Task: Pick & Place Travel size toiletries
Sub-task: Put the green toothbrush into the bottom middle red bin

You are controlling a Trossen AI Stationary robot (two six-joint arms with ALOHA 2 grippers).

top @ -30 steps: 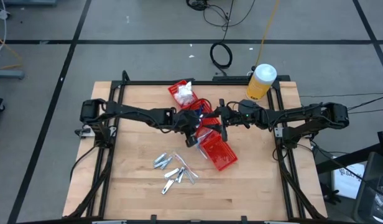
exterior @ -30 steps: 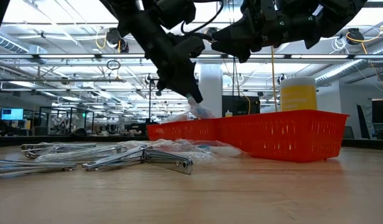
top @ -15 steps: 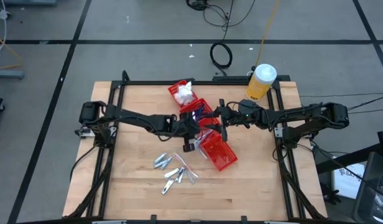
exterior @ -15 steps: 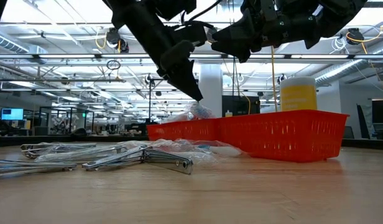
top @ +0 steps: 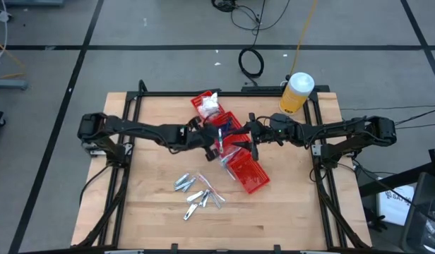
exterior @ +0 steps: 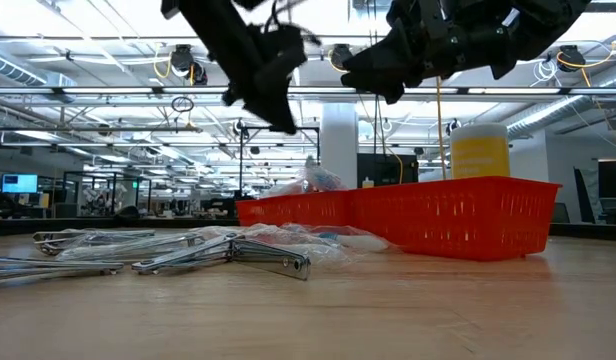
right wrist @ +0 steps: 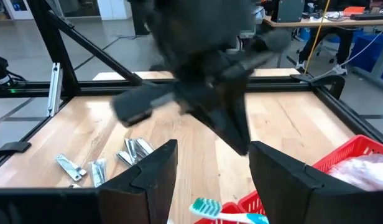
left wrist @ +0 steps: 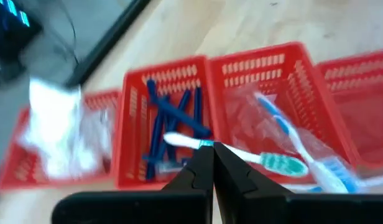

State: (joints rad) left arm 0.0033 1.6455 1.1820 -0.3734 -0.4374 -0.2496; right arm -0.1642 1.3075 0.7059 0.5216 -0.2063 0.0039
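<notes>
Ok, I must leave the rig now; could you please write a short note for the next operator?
Left pincer: shut, raised over the red bins; a toothbrush shows at its tip, held or not I cannot tell.
Right pincer: open, hovering over the bins.
Done: white packets, blue pieces and toothbrushes lie in bins.
Left: silvery pieces and clear-wrapped sticks lie on the table.
</notes>
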